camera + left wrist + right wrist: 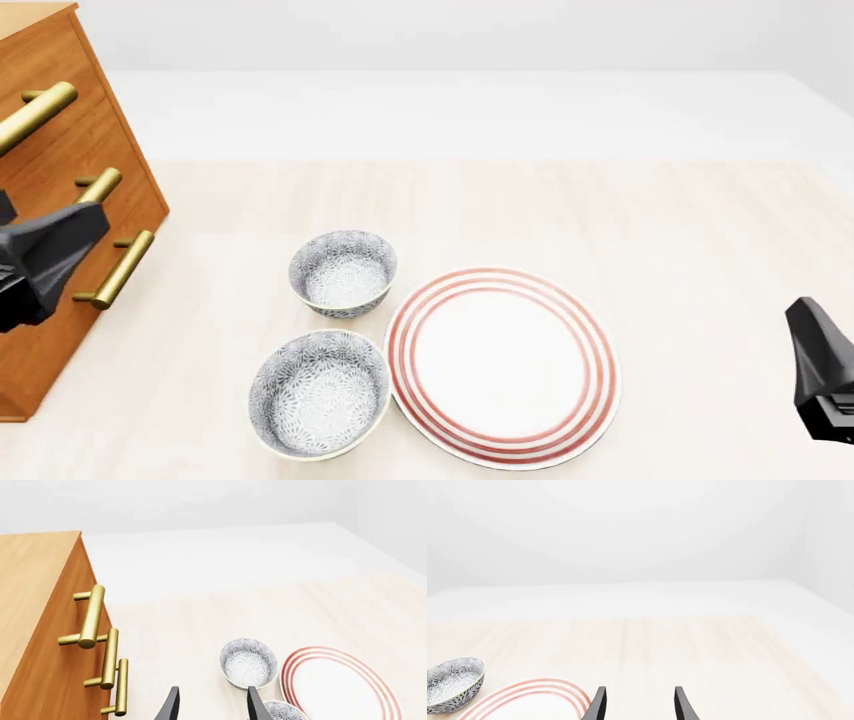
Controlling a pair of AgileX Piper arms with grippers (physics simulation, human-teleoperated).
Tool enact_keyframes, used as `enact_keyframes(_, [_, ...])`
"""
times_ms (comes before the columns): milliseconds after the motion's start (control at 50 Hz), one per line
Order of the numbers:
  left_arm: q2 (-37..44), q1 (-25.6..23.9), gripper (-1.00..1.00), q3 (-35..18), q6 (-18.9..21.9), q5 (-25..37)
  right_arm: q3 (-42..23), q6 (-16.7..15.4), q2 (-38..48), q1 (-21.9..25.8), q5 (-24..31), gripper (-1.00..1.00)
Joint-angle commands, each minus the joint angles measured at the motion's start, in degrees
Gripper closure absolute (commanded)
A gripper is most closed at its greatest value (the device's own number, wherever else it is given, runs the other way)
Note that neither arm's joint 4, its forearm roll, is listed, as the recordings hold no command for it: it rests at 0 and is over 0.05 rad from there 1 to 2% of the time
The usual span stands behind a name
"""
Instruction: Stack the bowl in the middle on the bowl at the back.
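Note:
The bowl in the middle [320, 393] is wide and shallow, grey-and-white patterned with a cream rim, and sits near the table's front, left of the plate. Only its edge [283, 711] shows in the left wrist view. The bowl at the back [343, 272] [248, 662] is narrower and deeper and stands just behind it. My left gripper [212, 709] is open and empty, short of both bowls near the cabinet. My right gripper [639, 706] is open and empty at the far right. A patterned bowl [450, 685] shows in the right wrist view; which one I cannot tell.
A white plate with red rings [505, 365] [340, 680] [527, 700] lies right of the bowls, almost touching them. A wooden cabinet [80, 140] [33, 610] with brass handles [90, 617] stands along the left edge. Pale wooden tabletop [641, 220] stretches behind.

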Motion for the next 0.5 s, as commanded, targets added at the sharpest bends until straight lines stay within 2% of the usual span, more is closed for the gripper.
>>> enact_keyframes(20, [8.5, -4.2, -1.00, -9.6, -6.3, 9.5, 0.0, 0.4, -0.3, -0.2, 0.1, -1.00])
enact_keyframes(60, [10.0, -4.4, -1.00, -10.5, -7.4, 10.6, 0.0, 0.4, -0.3, -0.2, 0.1, -1.00])
enact_keyframes(80, [10.6, -5.1, -1.00, -11.0, -9.3, 11.2, 0.0, 0.4, -0.3, -0.2, 0.1, -1.00])
enact_keyframes(140, [11.5, -6.3, -1.00, -12.3, -10.1, 12.7, -0.1, 0.5, -0.3, -0.2, 0.1, -1.00])
enact_keyframes(160, [11.5, -6.8, -1.00, -12.7, -12.2, 12.9, 0.0, 0.6, -0.3, -0.2, 0.1, -1.00])
enact_keyframes(260, [13.3, -9.6, -1.00, -13.8, -16.3, 13.5, 0.0, 0.8, -0.3, -0.2, 0.1, -1.00])
enact_keyframes(280, [12.9, -9.9, -1.00, -13.3, -19.0, 13.2, 0.0, 0.8, -0.3, -0.2, 0.1, -1.00])
enact_keyframes(300, [13.1, -10.9, -1.00, -13.1, -20.0, 13.3, 0.0, 0.9, -0.3, -0.3, 0.1, -1.00])
enact_keyframes(360, [12.9, -13.1, -1.00, -12.4, -21.9, 13.3, 0.0, 1.1, -0.3, -0.4, 0.1, -1.00])
enact_keyframes(380, [12.9, -13.1, -1.00, -12.4, -21.9, 13.3, 0.0, 1.1, -0.3, -0.4, 0.1, -1.00])
enact_keyframes(400, [12.6, -13.3, -1.00, -11.8, -24.0, 12.9, -0.1, 1.2, -0.2, -0.4, 0.1, -1.00])
enact_keyframes(500, [12.3, -14.1, -1.00, -10.0, -26.1, 12.0, -0.1, 1.3, -0.2, -0.3, 0.0, -1.00])
